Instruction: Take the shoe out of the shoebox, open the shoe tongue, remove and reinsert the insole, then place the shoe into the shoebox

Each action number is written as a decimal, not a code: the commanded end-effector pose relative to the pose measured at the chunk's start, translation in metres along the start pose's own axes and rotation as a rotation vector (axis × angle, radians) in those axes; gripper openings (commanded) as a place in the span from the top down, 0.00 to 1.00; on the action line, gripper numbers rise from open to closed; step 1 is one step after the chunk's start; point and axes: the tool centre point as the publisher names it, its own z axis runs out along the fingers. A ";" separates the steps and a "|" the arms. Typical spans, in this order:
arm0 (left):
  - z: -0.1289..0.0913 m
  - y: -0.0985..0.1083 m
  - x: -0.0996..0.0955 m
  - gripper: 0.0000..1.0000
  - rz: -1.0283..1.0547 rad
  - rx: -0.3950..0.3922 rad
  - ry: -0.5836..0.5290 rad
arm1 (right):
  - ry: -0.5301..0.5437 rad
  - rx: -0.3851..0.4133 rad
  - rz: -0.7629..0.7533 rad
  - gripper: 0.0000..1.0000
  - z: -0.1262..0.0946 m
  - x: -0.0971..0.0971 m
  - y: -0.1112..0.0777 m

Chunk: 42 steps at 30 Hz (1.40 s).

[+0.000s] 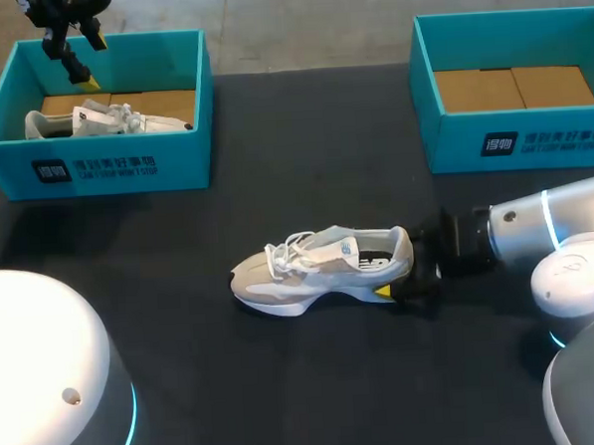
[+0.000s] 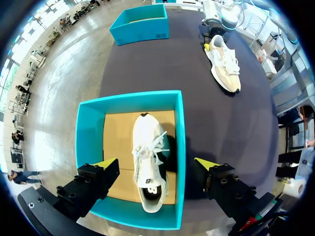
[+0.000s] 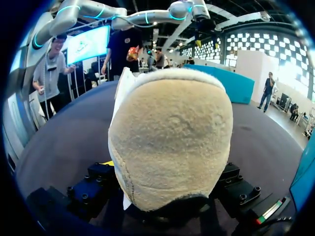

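Right end effector (image 1: 399,269) seemingly grips shoe (image 1: 315,271) heel.

My head camera looks down on the whole table (image 1: 304,162) from above and behind. My left wrist camera hangs high over the left shoebox (image 2: 180,147), facing down, and also catches the beige shoe (image 2: 224,59). My right wrist camera sits close behind its heel.

Right wrist view: shoe (image 3: 170,142) heel blocks nearly everything, toe and laces hidden behind it. Right pincer (image 3: 167,172) clamps it, tips mostly covered, one yellow sliver showing. Head view: left arm (image 1: 62,20) cut off by the picture's edge. Right shoebox (image 1: 517,136), tabletop's (image 1: 315,381) far right corner, clipped too. Left shoebox (image 1: 95,168) front wall hides second shoe's (image 1: 102,120) sole.
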 end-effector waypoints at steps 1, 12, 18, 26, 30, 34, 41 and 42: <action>-0.007 -0.012 0.007 0.00 -0.103 -0.015 -0.028 | 0.000 0.006 0.000 1.00 0.002 0.003 0.000; -0.012 -0.043 0.056 0.00 -0.432 -0.223 -0.138 | 0.000 0.006 0.000 1.00 0.002 0.003 0.000; -0.003 -0.058 0.094 0.00 -0.523 -0.245 -0.141 | 0.000 0.006 0.000 1.00 0.002 0.003 0.000; 0.001 -0.081 0.131 0.00 -0.614 -0.187 -0.146 | 0.000 0.006 0.000 1.00 0.002 0.003 0.000; 0.002 -0.093 0.142 0.00 -0.641 -0.179 -0.134 | 0.000 0.006 0.000 1.00 0.002 0.003 0.000; 0.001 -0.104 0.151 0.00 -0.653 -0.167 -0.129 | 0.000 0.006 0.000 1.00 0.002 0.003 0.000; 0.003 -0.113 0.159 0.00 -0.645 -0.165 -0.108 | 0.000 0.006 0.000 1.00 0.002 0.003 0.000; 0.003 -0.113 0.159 0.00 -0.645 -0.165 -0.108 | 0.000 0.006 0.000 1.00 0.002 0.003 0.000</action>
